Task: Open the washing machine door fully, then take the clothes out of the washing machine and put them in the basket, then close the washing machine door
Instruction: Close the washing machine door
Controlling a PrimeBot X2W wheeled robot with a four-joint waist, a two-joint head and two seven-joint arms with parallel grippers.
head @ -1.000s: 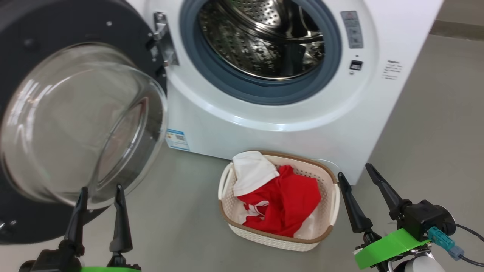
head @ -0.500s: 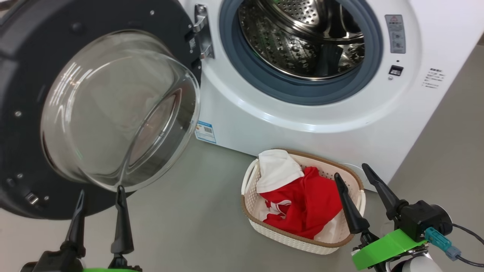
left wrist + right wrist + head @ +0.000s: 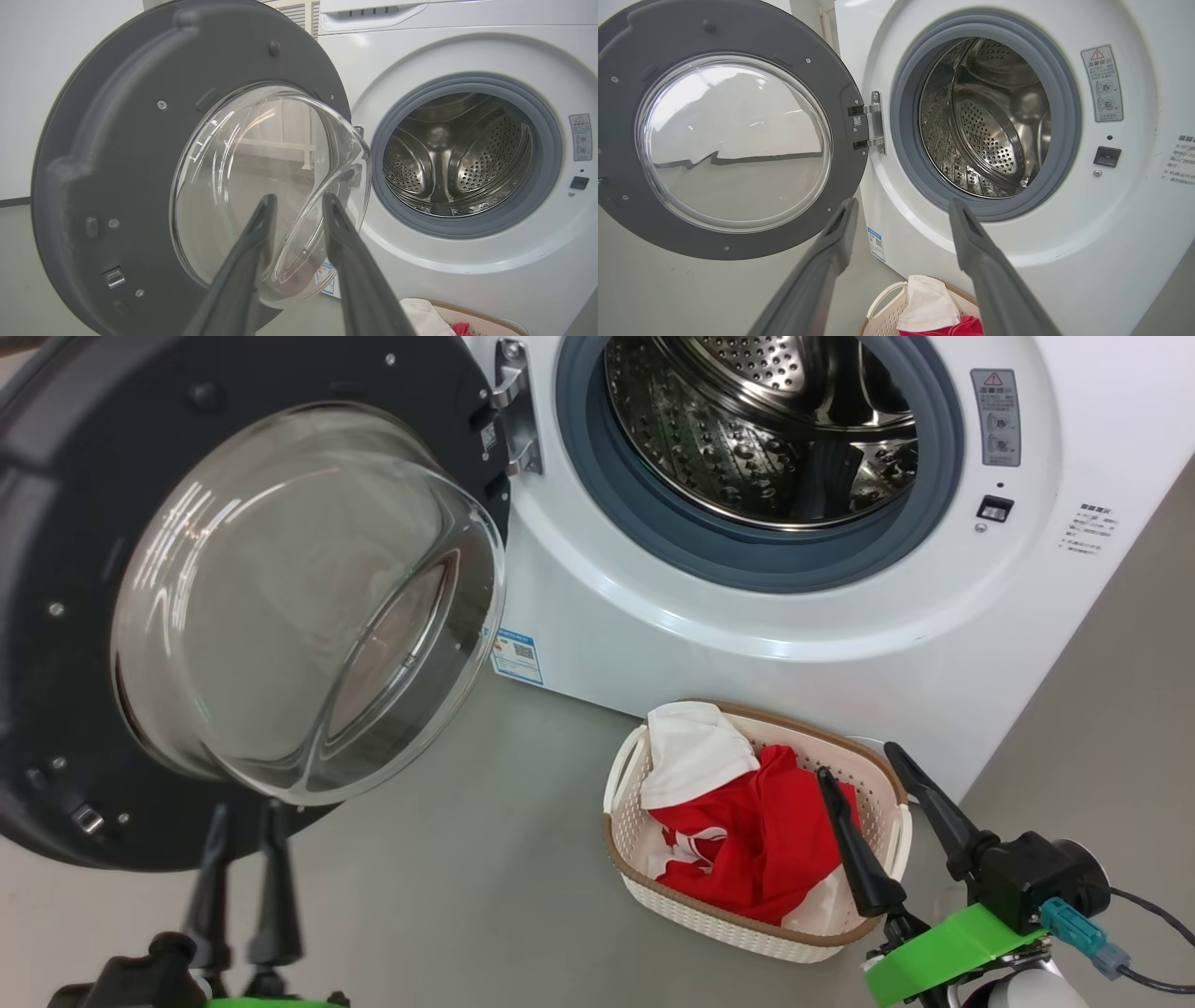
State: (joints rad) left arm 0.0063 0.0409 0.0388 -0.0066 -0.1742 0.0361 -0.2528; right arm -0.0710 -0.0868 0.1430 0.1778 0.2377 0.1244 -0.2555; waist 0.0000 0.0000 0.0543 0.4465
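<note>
Round black-rimmed glass-bowl washing machine door open, just ahead of left gripper
Likely stiff, heavy, glass slippery: push its rim at the free edge; left and right gripper parted, empty

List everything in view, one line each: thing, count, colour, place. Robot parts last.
washing machine: one, white, on the floor.
washing machine door: one, black rim, clear glass bowl, swung open at left.
drum: one, steel, inside the grey rubber ring.
label sticker: one, blue, low on the machine's front.
basket: one, cream, brown rim, on the floor before the machine.
clothes: count unclear, red and white, heaped in the basket.
floor: grey.
left gripper: dark, jaws apart, before the door.
right gripper: dark, jaws wide, by the basket.
</note>
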